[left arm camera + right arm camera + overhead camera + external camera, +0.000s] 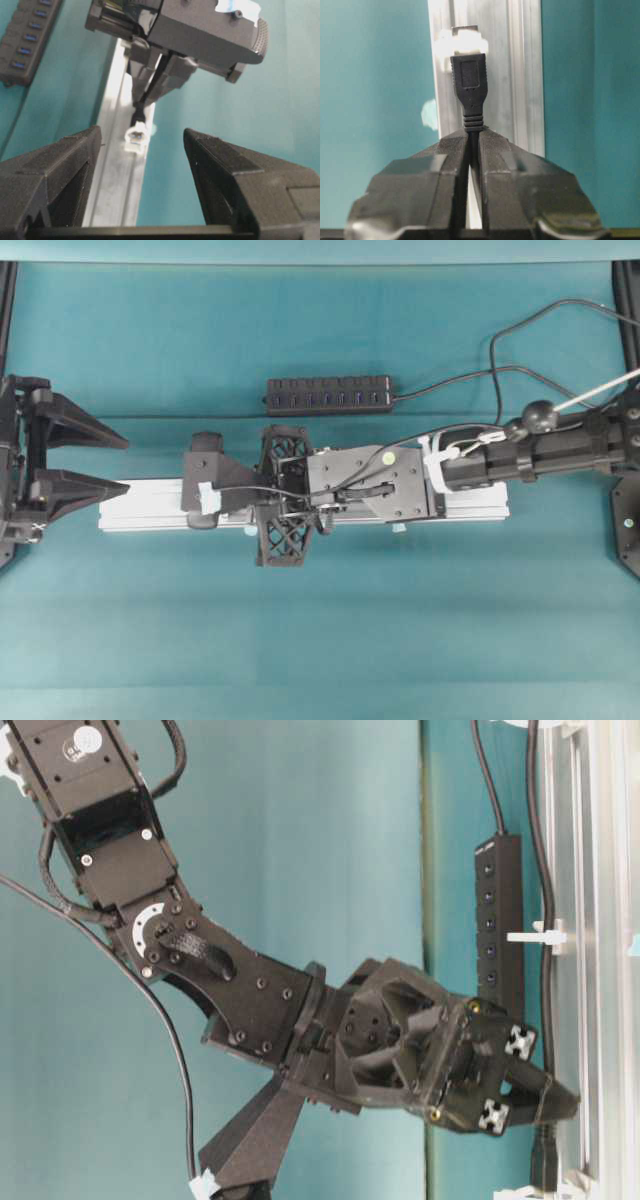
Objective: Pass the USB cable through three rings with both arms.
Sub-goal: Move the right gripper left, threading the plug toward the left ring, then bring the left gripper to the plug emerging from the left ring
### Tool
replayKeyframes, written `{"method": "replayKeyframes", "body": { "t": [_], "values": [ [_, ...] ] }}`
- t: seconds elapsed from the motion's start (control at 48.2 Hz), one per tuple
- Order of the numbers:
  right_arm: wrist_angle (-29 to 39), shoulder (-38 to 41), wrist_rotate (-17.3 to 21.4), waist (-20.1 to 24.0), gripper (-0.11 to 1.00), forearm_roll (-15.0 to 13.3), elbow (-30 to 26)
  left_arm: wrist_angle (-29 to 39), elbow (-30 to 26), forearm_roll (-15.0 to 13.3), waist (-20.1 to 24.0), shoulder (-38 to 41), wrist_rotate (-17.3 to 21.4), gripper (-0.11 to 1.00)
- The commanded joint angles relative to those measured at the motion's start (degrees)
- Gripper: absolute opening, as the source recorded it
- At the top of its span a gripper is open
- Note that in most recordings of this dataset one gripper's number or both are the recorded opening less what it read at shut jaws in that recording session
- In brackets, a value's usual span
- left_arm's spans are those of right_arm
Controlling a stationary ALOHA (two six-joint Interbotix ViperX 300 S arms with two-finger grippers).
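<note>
Clamping one USB cable (470,90), the right pincer (471,137) faces the left pincer (142,145), spread apart.

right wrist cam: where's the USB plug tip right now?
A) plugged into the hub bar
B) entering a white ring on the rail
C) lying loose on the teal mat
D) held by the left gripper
B: the right gripper, shut on the cable just behind the USB plug, has the metal tip at a white ring on the aluminium rail; the left gripper is open.
</note>
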Motion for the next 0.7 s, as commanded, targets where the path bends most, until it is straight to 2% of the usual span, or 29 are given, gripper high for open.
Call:
{"method": "replayKeyframes", "body": {
  "t": [0.0, 0.684],
  "values": [
    [-1.1, -0.2, -0.4, 0.4, -0.09, 0.8, -1.1, -0.4, -0.6, 0.2, -0.1, 0.1, 0.0, 0.74],
    [-4.0, 0.4, 0.0, 0.1, -0.09, 1.9, -1.7, -0.9, 1.1, 0.2, -0.1, 2.2, 0.4, 0.74]
  ]
}}
